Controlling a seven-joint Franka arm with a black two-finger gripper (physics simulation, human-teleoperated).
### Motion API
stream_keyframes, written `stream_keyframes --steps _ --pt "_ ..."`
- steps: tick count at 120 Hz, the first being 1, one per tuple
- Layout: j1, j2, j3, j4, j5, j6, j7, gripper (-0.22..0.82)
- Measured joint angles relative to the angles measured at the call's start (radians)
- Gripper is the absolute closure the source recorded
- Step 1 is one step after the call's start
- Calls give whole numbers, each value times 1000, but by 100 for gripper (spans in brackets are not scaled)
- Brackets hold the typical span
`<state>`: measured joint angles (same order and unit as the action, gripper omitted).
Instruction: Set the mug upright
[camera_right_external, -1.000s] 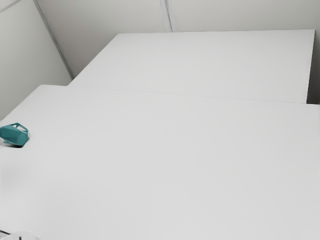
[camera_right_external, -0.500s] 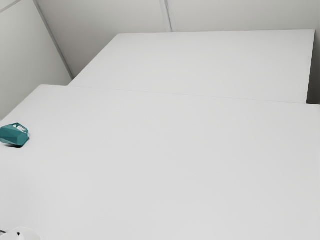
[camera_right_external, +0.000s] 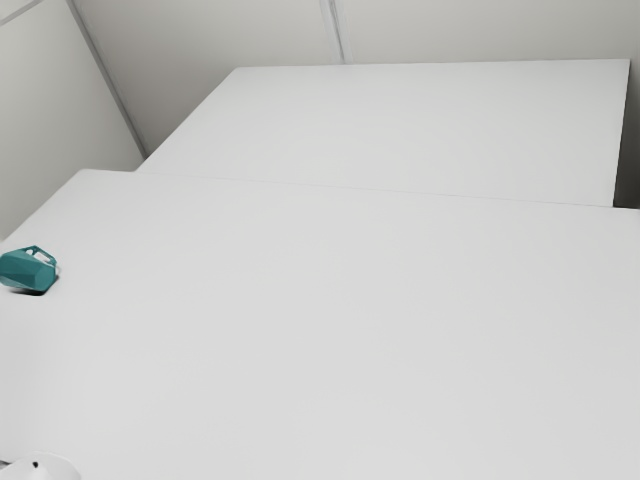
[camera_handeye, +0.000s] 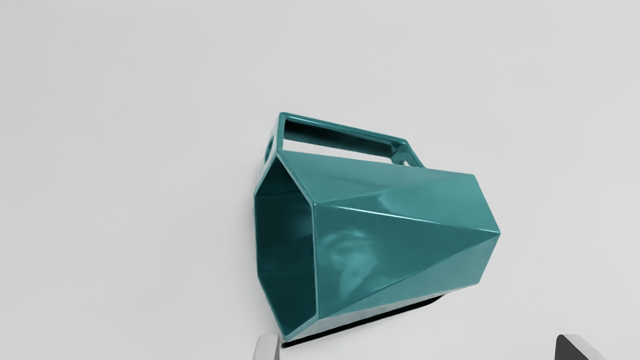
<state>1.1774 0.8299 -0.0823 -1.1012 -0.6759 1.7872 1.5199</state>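
Wrist view: with the gripper (camera_handeye: 418, 347) wide open and empty, gently pinch the tipped-over mug (camera_handeye: 390, 240) around its middle, likely hard, slippery and easy to chip.

White table (camera_right_external: 350, 330); 2nd white surface (camera_right_external: 400, 125) beyond; pale walls (camera_right_external: 200, 35).

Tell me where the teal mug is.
The mug lies sideways on the table at the exterior view's left edge, near the open gripper in the wrist view.
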Motion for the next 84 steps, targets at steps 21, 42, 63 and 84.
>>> stream_keyframes --steps 21,42,63,84 --pt "38 79 -87 72 -9 -8 21 0" --pt "91 136 -179 113 -8 -13 36 0" --pt "99 164 -204 127 -6 -14 48 0" --pt "112 192 -242 132 -10 -24 57 0"
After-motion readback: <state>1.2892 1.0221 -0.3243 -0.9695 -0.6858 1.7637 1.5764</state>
